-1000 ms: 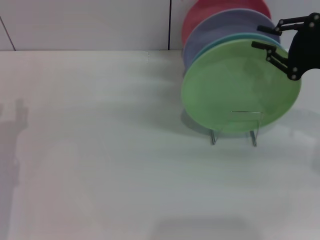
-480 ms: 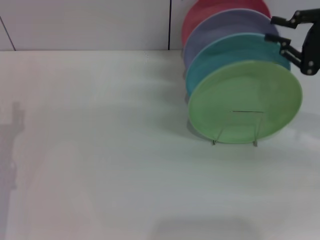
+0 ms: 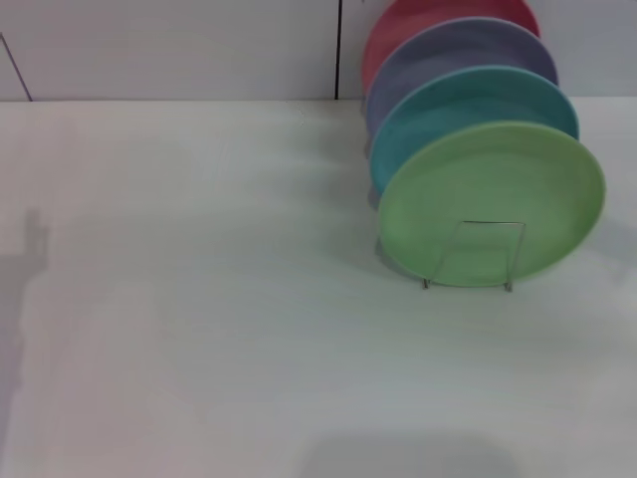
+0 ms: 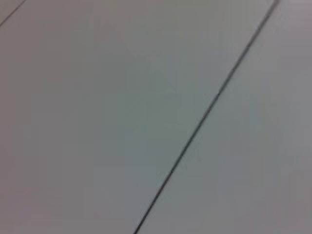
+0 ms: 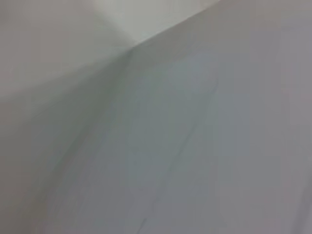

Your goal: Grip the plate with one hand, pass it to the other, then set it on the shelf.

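Observation:
The light green plate (image 3: 490, 203) leans in the front slot of the silver wire rack (image 3: 470, 261) at the right of the white table, in the head view. It rests tilted back in front of the turquoise-blue plate (image 3: 468, 100). Neither gripper shows in any view. Both wrist views show only plain pale surfaces with a seam line.
Behind the turquoise plate stand a lavender plate (image 3: 453, 52) and a red plate (image 3: 418, 20) in the same row. The white table (image 3: 199, 299) stretches to the left and front. A pale wall with a dark vertical seam (image 3: 338, 50) rises behind.
The right gripper, open above the green plate's upper right edge, has drawn away to the right and left the view. The green plate has settled lower and tilted back in the rack.

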Controlling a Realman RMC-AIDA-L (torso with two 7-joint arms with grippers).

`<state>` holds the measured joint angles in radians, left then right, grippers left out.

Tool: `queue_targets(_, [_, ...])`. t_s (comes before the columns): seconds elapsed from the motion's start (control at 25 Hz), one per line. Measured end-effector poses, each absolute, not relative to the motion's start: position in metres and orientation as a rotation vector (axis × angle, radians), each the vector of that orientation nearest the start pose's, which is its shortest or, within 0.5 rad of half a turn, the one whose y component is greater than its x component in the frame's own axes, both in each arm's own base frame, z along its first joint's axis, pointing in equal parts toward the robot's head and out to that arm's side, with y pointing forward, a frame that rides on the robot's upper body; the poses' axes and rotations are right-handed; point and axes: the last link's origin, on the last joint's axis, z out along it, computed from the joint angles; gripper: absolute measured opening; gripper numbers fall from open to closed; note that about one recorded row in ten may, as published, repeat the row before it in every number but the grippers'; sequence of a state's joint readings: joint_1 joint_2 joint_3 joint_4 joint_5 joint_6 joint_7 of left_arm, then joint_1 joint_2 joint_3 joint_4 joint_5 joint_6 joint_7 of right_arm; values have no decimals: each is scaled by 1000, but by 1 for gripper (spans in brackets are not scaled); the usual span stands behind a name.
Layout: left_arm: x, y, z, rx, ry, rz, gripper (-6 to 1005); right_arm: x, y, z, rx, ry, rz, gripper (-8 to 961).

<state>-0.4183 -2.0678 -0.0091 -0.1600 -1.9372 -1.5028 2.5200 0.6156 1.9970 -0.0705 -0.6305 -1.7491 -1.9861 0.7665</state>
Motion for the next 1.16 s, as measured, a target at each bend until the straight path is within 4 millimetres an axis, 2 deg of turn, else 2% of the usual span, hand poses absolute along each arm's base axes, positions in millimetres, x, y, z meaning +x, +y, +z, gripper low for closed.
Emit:
queue_targets(0.08, [-338,295,29,-1222,-756,-1215,605,246,323,140,-1904,-235,1199,202])
queue_targets(0.12, [-338,294,33,-1268,-711,-1201,605,260,318,145,-1796,-99,1223,202])
queue_targets(0.2, [-337,294,38,-1318,-663,-1184,605,278,313,149,-1703,35,1218,202])
queue_targets(0.24, [-337,295,41,-1350,-631,-1172,605,287,311,149,-1675,91,1207,202])
queue_targets(0.28, [-337,295,41,-1350,-631,-1172,605,287,311,149,-1675,91,1207,202])
queue_targets(0.36, [-335,298,47,-1412,-568,-1145,605,313,303,143,-1610,260,1180,202])
queue_targets(0.4, [-335,299,49,-1429,-551,-1135,605,313,303,143,-1610,260,1180,202])
queue_targets(0.44, [-334,300,51,-1452,-528,-1122,605,322,299,140,-1581,315,1174,202])
queue_targets(0.48, [-334,302,54,-1479,-505,-1103,605,330,294,137,-1550,362,1171,241])
queue_targets(0.52, [-336,304,59,-1510,-475,-1071,605,348,283,131,-1459,444,1160,279])
queue_targets(0.56, [-336,304,59,-1510,-475,-1071,605,348,283,131,-1459,444,1160,318])
queue_targets(0.64, [-339,303,64,-1508,-462,-1044,605,365,270,125,-1367,502,1133,395])
queue_targets(0.76, [-346,301,71,-1501,-451,-1005,708,388,246,116,-1232,562,1064,503])
queue_targets(0.88, [-356,298,76,-1485,-465,-949,785,396,230,103,-1145,557,999,611])
queue_targets(0.92, [-358,297,77,-1482,-471,-940,793,397,222,92,-1118,530,931,611])
queue_targets(1.16, [-367,294,78,-1471,-500,-898,832,392,220,76,-1116,503,874,611])
